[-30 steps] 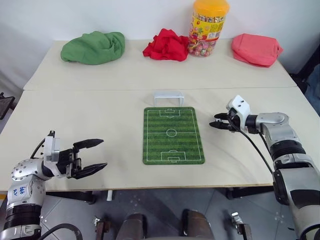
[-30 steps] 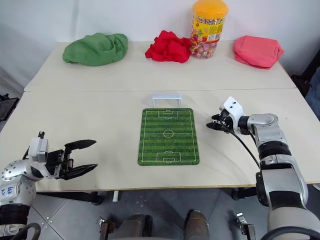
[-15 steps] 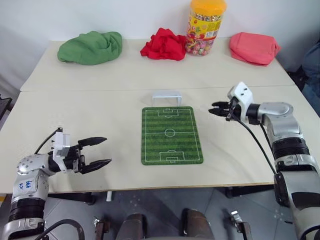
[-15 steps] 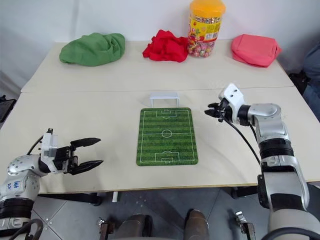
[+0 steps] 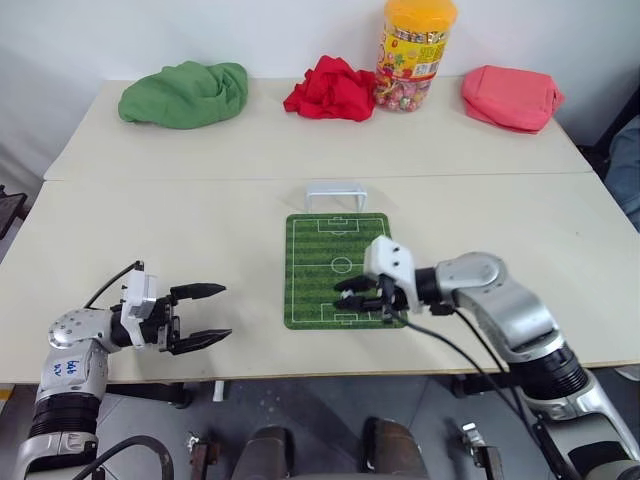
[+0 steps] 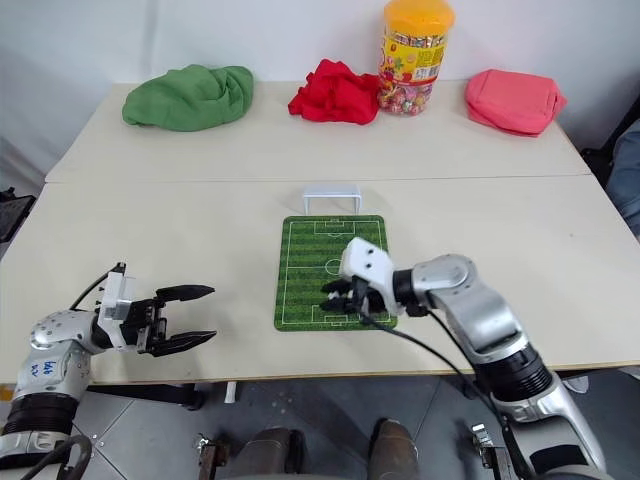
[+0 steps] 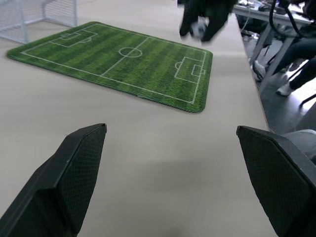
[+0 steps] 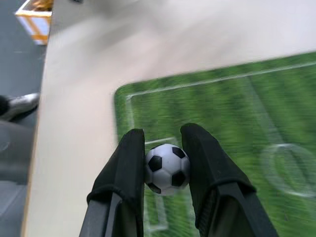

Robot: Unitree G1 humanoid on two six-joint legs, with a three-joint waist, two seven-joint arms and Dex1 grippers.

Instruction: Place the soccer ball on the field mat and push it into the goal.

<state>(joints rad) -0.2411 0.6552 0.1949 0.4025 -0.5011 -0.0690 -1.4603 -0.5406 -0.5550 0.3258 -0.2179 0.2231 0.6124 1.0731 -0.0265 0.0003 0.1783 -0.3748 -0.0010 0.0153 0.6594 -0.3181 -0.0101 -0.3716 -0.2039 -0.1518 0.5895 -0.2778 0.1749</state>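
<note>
- Soccer ball [image 8: 167, 168]: sides covered by the right gripper's [image 8: 164, 148] two fingers; in the head views hidden among those fingers, too small to make out.
- Field mat [image 8: 237, 128]: blurred in the right wrist view, cut off by the picture's edges; in the left eye view its near right corner is covered by the right gripper.
- Goal [image 7: 29, 17]: cut off at the picture's corner in the left wrist view.
- Candy jar [image 5: 417, 52]: lid cut off by the picture's edge; label print too small to read.
- Person's sleeve [image 5: 630, 175]: cut off at the picture's edge.
- Left gripper [image 7: 177, 182]: fingers run out of the picture's edge.
</note>
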